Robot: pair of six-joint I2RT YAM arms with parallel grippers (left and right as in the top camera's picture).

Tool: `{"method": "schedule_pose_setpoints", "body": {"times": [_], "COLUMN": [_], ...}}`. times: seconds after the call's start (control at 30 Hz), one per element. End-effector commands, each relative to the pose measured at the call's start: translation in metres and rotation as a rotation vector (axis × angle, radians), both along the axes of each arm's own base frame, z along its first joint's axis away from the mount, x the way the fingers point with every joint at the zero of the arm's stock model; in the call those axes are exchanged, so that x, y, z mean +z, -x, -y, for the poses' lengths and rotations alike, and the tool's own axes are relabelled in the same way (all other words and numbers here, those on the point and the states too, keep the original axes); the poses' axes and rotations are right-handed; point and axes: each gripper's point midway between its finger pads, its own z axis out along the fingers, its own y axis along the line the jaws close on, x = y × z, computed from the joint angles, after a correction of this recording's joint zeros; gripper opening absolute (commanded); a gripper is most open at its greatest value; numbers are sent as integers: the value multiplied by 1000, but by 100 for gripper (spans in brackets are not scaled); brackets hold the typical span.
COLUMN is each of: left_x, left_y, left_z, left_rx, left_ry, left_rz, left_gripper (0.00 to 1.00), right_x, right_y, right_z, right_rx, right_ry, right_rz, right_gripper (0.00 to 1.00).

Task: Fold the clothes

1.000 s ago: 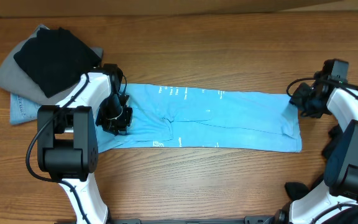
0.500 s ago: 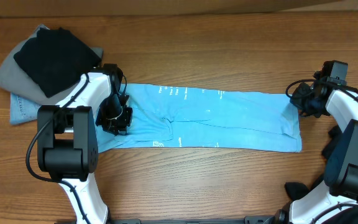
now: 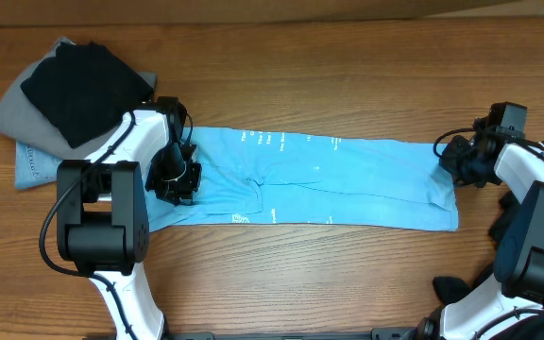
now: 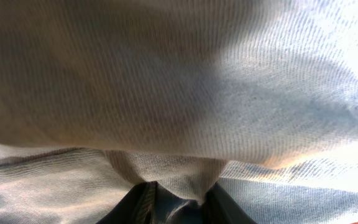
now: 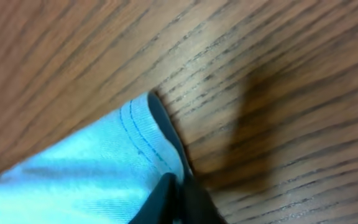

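Note:
A light blue garment lies stretched flat across the middle of the wooden table. My left gripper is at its left end, shut on a pinch of the cloth; the left wrist view shows the fabric bunched between the fingers. My right gripper is at the garment's top right corner, shut on the hem, with its fingers pinching the edge just above the wood.
A stack of folded clothes sits at the back left: a black piece on a grey one over a blue denim piece. Bare wood lies in front of and behind the garment.
My right gripper has shifted slightly down, holding the garment's corner. The left arm and the garment's left end have not moved.

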Motion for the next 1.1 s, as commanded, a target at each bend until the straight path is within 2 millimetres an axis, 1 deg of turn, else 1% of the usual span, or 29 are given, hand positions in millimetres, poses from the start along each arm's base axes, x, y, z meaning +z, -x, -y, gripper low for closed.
{"method": "schedule_pose_setpoints", "body": {"times": [0.0,0.1,0.2,0.4,0.43,0.47,0.5,0.53,0.67,0.77,0.9,0.97,1.07], "left_x": [0,0,0,0,0,0,0,0,0,0,0,-1,-2], "left_y": [1,1,1,1,1,1,1,1,1,1,-1,-4,-7], "left_z": [-6,-6,-6,-6,-6,-6,-6,-6,-6,-6,-6,-5,-5], "left_rx": [-18,-18,-17,-17,-17,-17,-17,-17,-17,-17,-17,-17,-17], "left_ry": [-23,-23,-23,-24,-24,-24,-24,-24,-23,-23,-23,-22,-22], "left_rz": [4,4,5,4,4,4,4,4,5,5,13,24,39], "left_gripper": [28,28,28,29,29,28,33,36,53,56,58,60,61], "right_x": [9,25,36,41,41,41,41,40,36,29,18,15,10], "right_y": [-11,-28,-39,-48,-47,-47,-46,-44,-27,-6,21,29,35], "right_z": [9,20,27,32,32,31,31,31,33,32,22,18,15], "right_rx": [-14,-25,-31,-32,-32,-32,-32,-34,-55,-83,-97,-98,-98], "right_ry": [1,13,32,49,49,47,46,43,-10,-70,-134,-146,-155], "right_rz": [45,105,149,187,186,183,179,170,105,31,-68,-100,-117], "right_gripper": [4,4,4,5,16,42,61,66,66,64,55,52,51]}}
